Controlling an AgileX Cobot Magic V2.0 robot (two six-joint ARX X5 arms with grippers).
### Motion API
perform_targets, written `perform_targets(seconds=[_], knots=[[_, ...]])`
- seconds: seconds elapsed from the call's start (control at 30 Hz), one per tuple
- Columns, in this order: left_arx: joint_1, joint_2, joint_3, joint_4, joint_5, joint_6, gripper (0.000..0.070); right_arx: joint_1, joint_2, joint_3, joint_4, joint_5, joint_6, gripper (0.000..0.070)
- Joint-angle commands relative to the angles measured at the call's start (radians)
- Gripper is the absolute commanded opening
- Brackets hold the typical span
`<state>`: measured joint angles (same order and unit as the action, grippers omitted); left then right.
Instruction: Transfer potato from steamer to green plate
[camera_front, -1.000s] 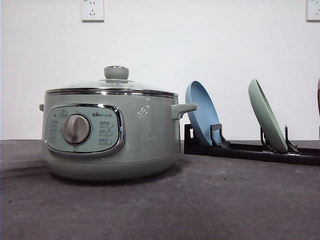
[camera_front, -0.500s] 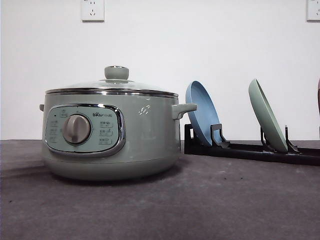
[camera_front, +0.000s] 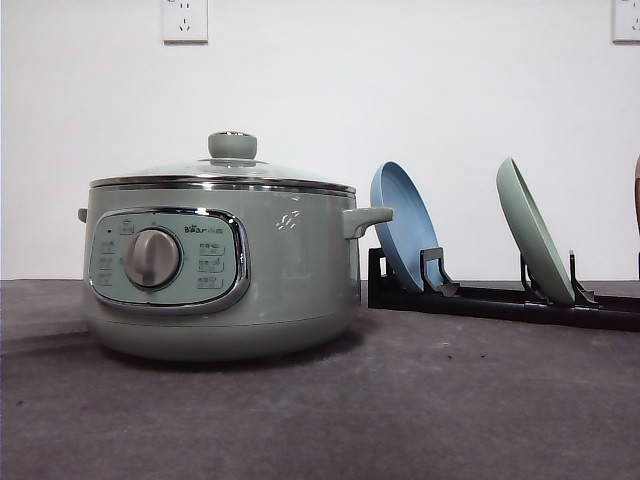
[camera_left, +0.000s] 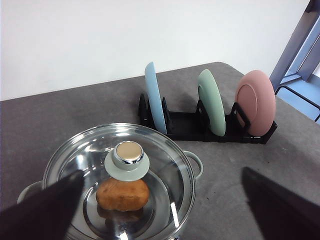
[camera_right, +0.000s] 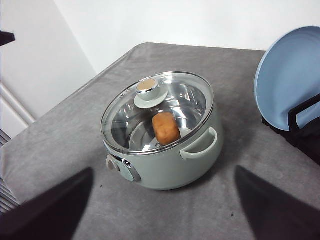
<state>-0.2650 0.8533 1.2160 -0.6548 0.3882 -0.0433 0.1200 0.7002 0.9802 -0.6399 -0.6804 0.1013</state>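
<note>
The sage-green steamer stands on the left of the table with its glass lid on. Through the lid I see the orange-brown potato lying inside, also plain in the right wrist view as the potato. The green plate stands on edge in a black rack, right of a blue plate. My left gripper hovers open above the lid, its fingers wide apart. My right gripper is open too, above and short of the steamer.
A pink plate stands in the rack's last slot beyond the green plate. The grey table's edge runs close behind the rack. A white wall lies behind everything.
</note>
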Motion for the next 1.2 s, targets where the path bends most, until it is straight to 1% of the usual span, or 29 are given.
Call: perform_targets(seconds=[0.0, 0.17, 0.4, 0.53, 0.63, 0.8, 1.0, 1.17], knots=[[-0.006, 0.009, 0.022, 0.011, 0.003, -0.003, 0.0700, 0.004, 0.004, 0.016, 0.006, 0.000, 0.002, 0.0666], [-0.014, 0.011, 0.022, -0.005, 0.003, -0.003, 0.0700, 0.004, 0.004, 0.016, -0.004, -0.001, 0.006, 0.0669], [-0.018, 0.011, 0.022, -0.023, 0.003, -0.003, 0.0700, 0.004, 0.018, 0.016, -0.010, 0.009, 0.046, 0.0668], [-0.020, 0.014, 0.022, -0.027, 0.003, -0.002, 0.0700, 0.004, 0.067, 0.021, -0.011, 0.070, 0.064, 0.0668], [-0.030, 0.016, 0.022, -0.028, 0.003, -0.002, 0.0700, 0.004, 0.130, 0.049, -0.012, 0.113, 0.086, 0.0668], [-0.045, 0.029, 0.022, -0.029, 0.003, -0.001, 0.0700, 0.001, 0.280, 0.146, -0.015, 0.178, 0.136, 0.0668], [-0.049, 0.053, 0.022, -0.047, 0.003, -0.001, 0.0700, 0.001, 0.499, 0.301, -0.001, 0.267, 0.133, 0.0668], [-0.049, 0.062, 0.022, -0.064, 0.003, -0.001, 0.0700, -0.006, 0.681, 0.406, 0.055, 0.335, 0.135, 0.0667]])
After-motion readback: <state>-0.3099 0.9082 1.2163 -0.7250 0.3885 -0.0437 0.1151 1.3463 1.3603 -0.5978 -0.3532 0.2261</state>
